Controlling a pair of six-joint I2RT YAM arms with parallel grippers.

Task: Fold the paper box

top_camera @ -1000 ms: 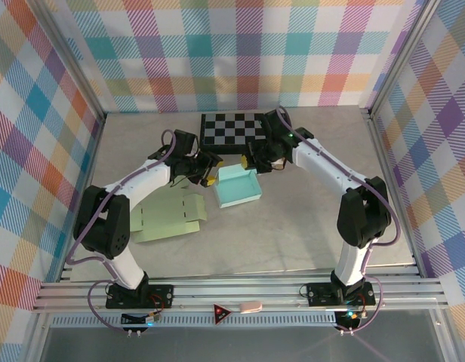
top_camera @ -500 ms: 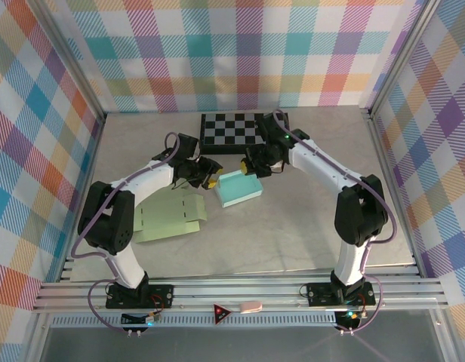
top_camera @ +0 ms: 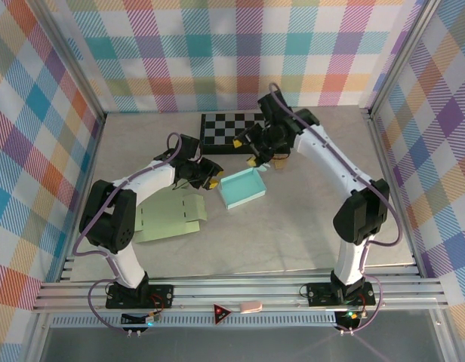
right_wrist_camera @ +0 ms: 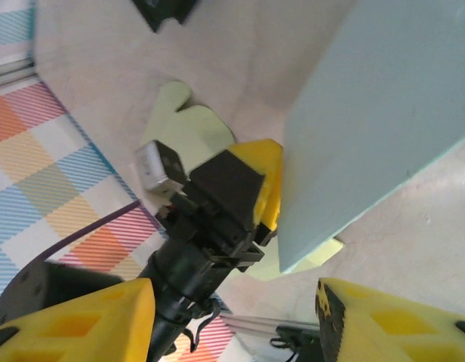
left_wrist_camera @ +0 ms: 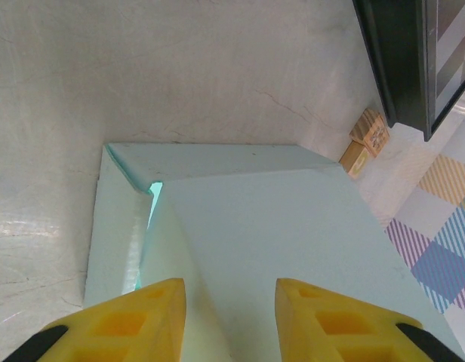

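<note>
- The paper box [top_camera: 244,190] is lying near the middle of the table [top_camera: 308,226], a little toward the far edge and just in front of the checkered board [top_camera: 231,130].
- From above, the box is showing as a pale teal, shallow, open tray with low walls standing up round a flat bottom, turned at a slant to the table's edges.
- In the left wrist view, the box [left_wrist_camera: 293,226] is showing creased panels meeting at one corner, where a narrow gap between the folded walls is glowing a brighter teal.
- The left gripper [top_camera: 210,175] is sitting at the box's left side with its yellow fingers apart. In its own camera the left gripper [left_wrist_camera: 229,285] is reaching over the box's edge without clamping it.
- The right gripper [top_camera: 254,151] is hanging over the box's far side, in front of the board, gripping nothing.
- In the right wrist view, the right gripper [right_wrist_camera: 234,294] is holding its fingers wide apart, looking down on the box [right_wrist_camera: 383,98] and on the left arm's yellow finger touching its edge.
- A flat pale green sheet [top_camera: 168,219] is lying toward the table's left edge, nearer the front than the box.
- Two small wooden blocks [left_wrist_camera: 366,141] are sitting beside the board's edge [left_wrist_camera: 398,53].
</note>
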